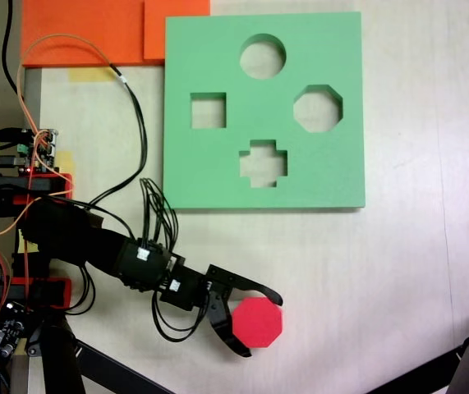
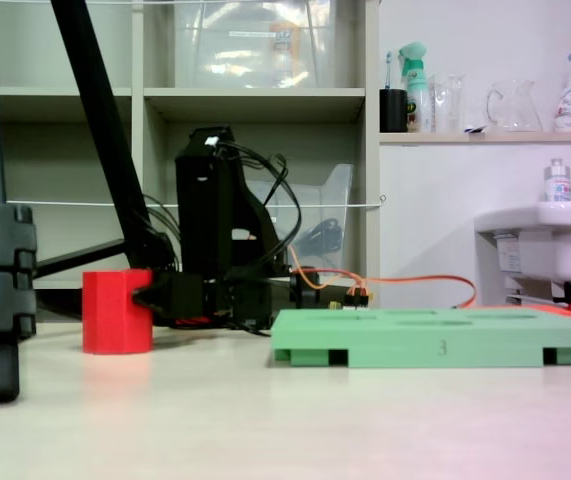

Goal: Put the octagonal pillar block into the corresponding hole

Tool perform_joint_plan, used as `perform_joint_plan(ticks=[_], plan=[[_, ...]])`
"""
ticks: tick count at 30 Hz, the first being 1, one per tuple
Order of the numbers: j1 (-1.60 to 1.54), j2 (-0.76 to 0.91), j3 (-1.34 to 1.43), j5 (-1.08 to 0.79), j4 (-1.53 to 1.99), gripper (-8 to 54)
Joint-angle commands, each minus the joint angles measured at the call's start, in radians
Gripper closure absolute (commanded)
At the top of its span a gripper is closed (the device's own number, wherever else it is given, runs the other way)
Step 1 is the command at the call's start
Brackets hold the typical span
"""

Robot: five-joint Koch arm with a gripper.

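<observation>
On the left of the top-down fixed view the black arm (image 1: 103, 246) is reaching low across the pale table (image 1: 415, 271), wires looping off its back. Its gripper (image 1: 263, 324) is partly open, the two curved black jaws flanking the left side of the octagonal pillar block (image 1: 258, 321), one tip at the block's top edge, one below it. I cannot tell whether either jaw is pressing yet; this looks like the grasping step, with nothing lifted.

In the low fixed view the block (image 2: 117, 310) is standing upright on the table, a matte bright red foam prism with flat sides, the gripper (image 2: 150, 296) nosing in against its right face.

Moving right, the green foam board (image 1: 264, 197) is lying flat, thick and soft-edged, cut with a round, a square and a cross-shaped hole. The corresponding hole (image 1: 318, 108), eight-sided, is sitting near the board's right edge, well apart from the block.

Next, I judge, the jaws need closing squarely on opposite flats, then a lift, a carry up-right, and turning so the facets line up.
</observation>
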Motion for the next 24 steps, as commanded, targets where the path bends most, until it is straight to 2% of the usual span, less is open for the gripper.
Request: perform_joint_plan(ticks=[1,7,17,24], plan=[[0.011,0.023,-0.008,0.005,-0.058,14.8],[-0.043,0.046,0.028,0.006,-0.058,15.3],[-0.298,0.434,0.084,0.015,0.051,15.5],[-0.543,0.495,0.008,0.080,0.169,18.3]])
